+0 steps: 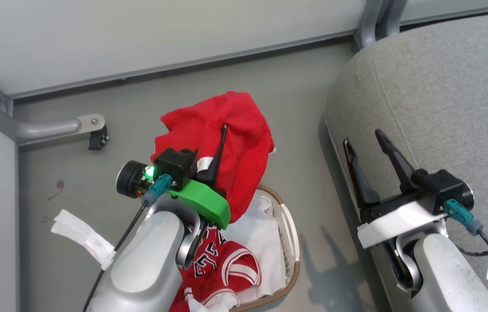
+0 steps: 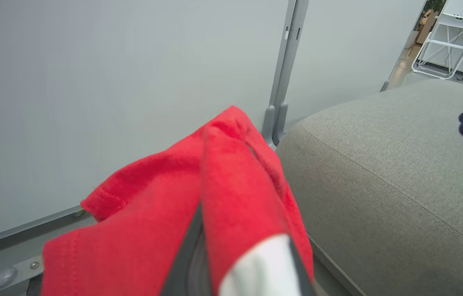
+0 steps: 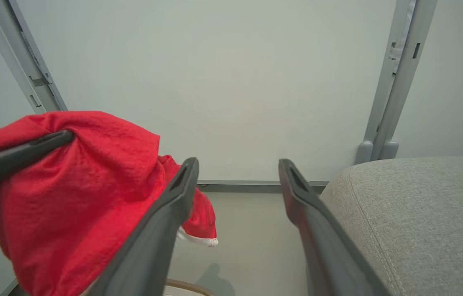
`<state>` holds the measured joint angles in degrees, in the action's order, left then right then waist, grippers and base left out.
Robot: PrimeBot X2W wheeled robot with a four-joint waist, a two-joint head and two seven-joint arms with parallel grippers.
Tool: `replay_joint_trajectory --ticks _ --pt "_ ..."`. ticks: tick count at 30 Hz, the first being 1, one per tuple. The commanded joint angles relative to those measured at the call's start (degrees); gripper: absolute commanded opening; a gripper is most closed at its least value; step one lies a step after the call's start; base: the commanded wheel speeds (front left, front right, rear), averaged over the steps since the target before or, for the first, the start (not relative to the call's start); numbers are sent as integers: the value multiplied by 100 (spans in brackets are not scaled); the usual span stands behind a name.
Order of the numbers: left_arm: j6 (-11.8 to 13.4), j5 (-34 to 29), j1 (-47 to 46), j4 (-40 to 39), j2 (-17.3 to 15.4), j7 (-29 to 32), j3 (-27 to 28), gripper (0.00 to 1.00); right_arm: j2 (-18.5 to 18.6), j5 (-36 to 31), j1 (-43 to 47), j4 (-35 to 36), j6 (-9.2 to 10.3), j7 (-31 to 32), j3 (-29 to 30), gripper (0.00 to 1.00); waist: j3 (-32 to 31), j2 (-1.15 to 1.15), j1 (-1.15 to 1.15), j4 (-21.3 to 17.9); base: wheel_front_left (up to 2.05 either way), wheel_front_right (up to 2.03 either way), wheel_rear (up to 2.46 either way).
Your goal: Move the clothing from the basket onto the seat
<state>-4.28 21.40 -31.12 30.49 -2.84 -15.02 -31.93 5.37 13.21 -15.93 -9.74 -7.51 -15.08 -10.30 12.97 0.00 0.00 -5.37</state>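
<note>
My left gripper (image 1: 221, 132) is shut on a red garment (image 1: 226, 143) with a white stripe, held up above the basket (image 1: 292, 242). The cloth drapes over the fingers and hangs down toward the basket's far rim. In the left wrist view the red garment (image 2: 215, 197) covers the fingers, with the seat (image 2: 399, 185) to its right. A red jersey (image 1: 222, 264) with black-and-white lettering lies in the basket on the white liner (image 1: 265, 234). My right gripper (image 1: 367, 141) stands open with nothing between its fingers, over the left edge of the grey seat (image 1: 443, 95).
A white panel wall (image 1: 140, 34) with grey metal posts runs along the back. A grey metal foot (image 1: 53, 128) sticks out on the floor at the left. A white tape strip (image 1: 81, 238) hangs from the cable of my left arm. Bare floor separates basket and seat.
</note>
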Motion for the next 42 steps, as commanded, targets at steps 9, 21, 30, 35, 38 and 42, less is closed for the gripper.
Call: replay_joint_trajectory --ticks 9,21,30,35,38,42 --pt "46 -128 128 -650 -11 -21 287 0 -19 34 414 -143 4 -13 -46 100 -486 0 0 103 0 0 0" --pt "78 -103 313 -1049 -11 -23 328 0 -4 53 738 -376 5 -13 -149 100 -801 0 0 193 0 0 0" --pt "122 -78 397 -1153 -11 -22 230 0 36 43 832 -462 4 -13 -279 100 -879 0 0 267 0 0 0" --pt "125 -43 389 -1176 -11 -23 146 0 84 24 713 -386 5 -13 -582 100 -842 0 0 309 0 0 0" --pt "144 -34 371 -1179 -11 -23 108 0 101 55 566 -296 5 -13 -819 100 -810 0 0 326 0 0 0" --pt "149 -15 334 -1159 -10 -23 76 0 135 61 355 -211 4 -13 -1228 100 -773 0 0 342 0 0 0"
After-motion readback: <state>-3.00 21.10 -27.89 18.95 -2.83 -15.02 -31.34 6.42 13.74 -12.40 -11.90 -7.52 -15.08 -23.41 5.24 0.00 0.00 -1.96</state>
